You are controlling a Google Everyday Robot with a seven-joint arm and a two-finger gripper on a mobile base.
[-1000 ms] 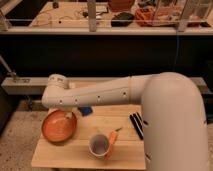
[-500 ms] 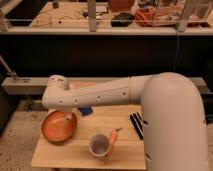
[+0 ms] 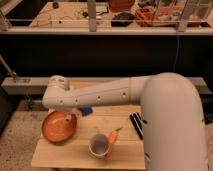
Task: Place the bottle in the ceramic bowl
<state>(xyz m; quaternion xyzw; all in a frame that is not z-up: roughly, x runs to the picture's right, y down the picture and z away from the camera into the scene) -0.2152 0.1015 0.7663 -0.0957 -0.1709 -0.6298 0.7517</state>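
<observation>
The ceramic bowl, wide, shallow and orange, sits at the left end of the wooden table. My white arm reaches in from the right, and its wrist bends down over the bowl's right side. The gripper hangs just above the bowl's inner right edge. A slim pale bottle shows at its tip, and the gripper is slightly open. The arm hides most of the gripper.
A white cup stands near the table's front middle, with an orange carrot-like item beside it on the right. A small blue object lies under the arm. Dark strips lie at the right. A dark counter runs behind the table.
The wrist and gripper have sunk a little toward the bowl. Nothing else on the table has moved.
</observation>
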